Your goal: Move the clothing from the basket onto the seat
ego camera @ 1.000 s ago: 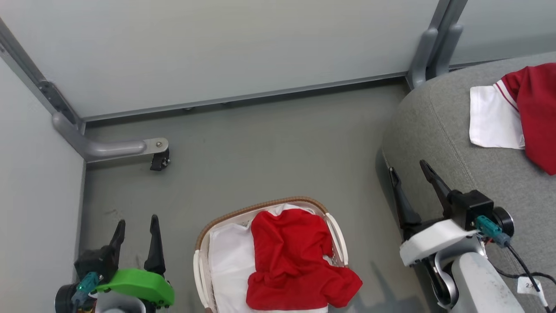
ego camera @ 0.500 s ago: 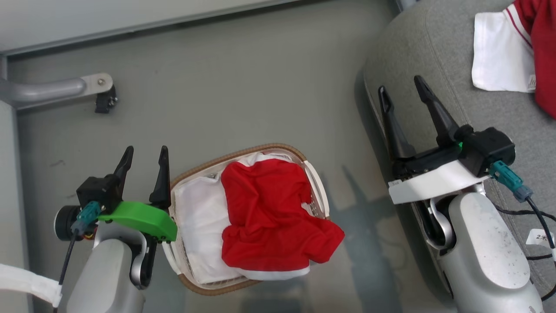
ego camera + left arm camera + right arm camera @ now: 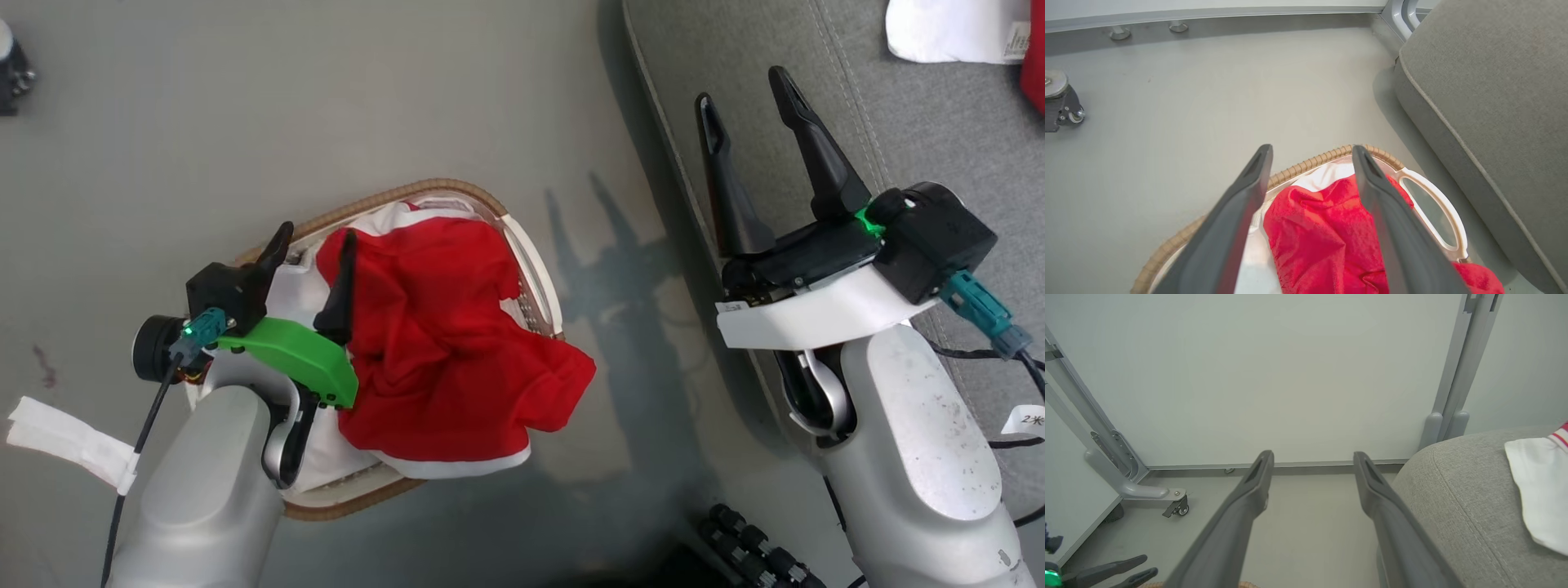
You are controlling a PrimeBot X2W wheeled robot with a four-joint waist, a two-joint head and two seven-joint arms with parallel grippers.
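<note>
Left gripper (image 3: 316,237): hung spread wide over the clothing (image 3: 441,343)
Right gripper (image 3: 744,88): wide, empty
Risk: a finger might have snagged the basket (image 3: 457,186)

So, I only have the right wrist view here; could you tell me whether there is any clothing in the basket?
Observer: Yes, a red garment lies in the basket, one end spilling over the rim on the side toward the seat.
Operator: Thank you. Is the left tool holding it?
Observer: No, the left tool hangs open over the basket, closed on nothing.
Operator: Is anything else in there?
Observer: A white sheet lies under the garment.
</note>
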